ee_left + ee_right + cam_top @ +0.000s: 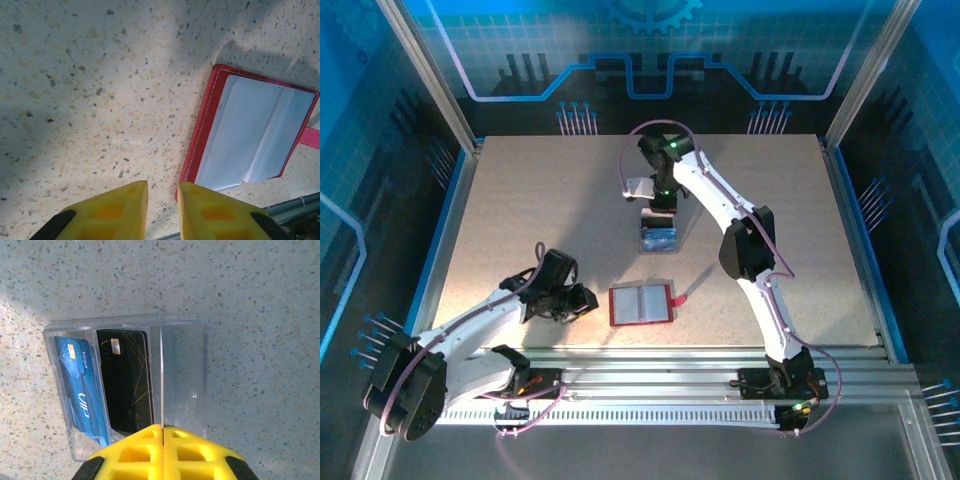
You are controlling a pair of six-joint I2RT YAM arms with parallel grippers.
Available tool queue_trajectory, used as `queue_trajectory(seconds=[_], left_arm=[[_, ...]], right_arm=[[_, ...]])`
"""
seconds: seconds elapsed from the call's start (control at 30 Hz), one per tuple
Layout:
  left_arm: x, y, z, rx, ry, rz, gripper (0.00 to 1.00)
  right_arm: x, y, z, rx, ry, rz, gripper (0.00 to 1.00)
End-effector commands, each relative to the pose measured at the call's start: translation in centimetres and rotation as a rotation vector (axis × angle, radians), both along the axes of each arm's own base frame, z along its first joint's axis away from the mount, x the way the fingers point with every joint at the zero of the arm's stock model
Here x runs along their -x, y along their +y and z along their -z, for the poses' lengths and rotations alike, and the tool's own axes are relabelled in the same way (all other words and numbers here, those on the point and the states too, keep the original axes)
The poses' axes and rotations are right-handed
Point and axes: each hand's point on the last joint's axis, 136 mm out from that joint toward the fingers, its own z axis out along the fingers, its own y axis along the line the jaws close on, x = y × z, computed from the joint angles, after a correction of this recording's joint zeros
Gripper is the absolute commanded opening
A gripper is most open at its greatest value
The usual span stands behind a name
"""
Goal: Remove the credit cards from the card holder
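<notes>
The left gripper (162, 186) hangs low over the speckled table (520, 220) at the near left. Its yellow fingers stand a narrow gap apart with nothing between them. Just to its right the red card holder (250, 135) lies opened flat, pale grey pockets up, its little tab (312, 137) sticking out on the far side. Farther right and deeper on the table, the right gripper (164, 432) hovers over a clear divided box (182, 370), its fingertips pressed together and holding a thin card edge-on. A blue card (80, 390) and a black card (127, 390) stand on edge in the box's two left slots.

The cards look thin, stiff, light and slick — best pinched by an exposed short edge, since a flat-lying card gives the fingers little to catch. The card holder looks soft and light, so it would likely slide or fold if a card were pulled. One arm pinning a cover near the spine while the other draws a card out seems the safer way.

The overhead view gives the layout — holder near the front edge, box well apart behind it. The left wrist view adds the stitching and smooth pocket faces, though I cannot tell whether a card stays tucked inside. The right wrist view alone makes the print on the two cards and the box's partitions legible.
</notes>
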Motion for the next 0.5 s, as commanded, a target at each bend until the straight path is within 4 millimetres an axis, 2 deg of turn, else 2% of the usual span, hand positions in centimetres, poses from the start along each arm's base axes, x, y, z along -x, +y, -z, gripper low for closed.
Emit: queue_trajectory(seconds=[0.0, 0.23, 0.47], left_arm=[[0.9, 0.6, 0.5, -0.007, 0.033, -0.009, 0.23], [0.9, 0.6, 0.7, -0.004, 0.033, -0.014, 0.23], [1.0, 0.6, 0.9, 0.001, 0.036, -0.016, 0.23]], right_arm=[[-0.2, 0.3, 0.1, 0.014, -0.014, -0.004, 0.04], [-1.8, -0.2, -1.3, 0.023, -0.108, 0.042, 0.21], [-2.4, -0.1, -2.6, -0.006, -0.168, 0.080, 0.25]])
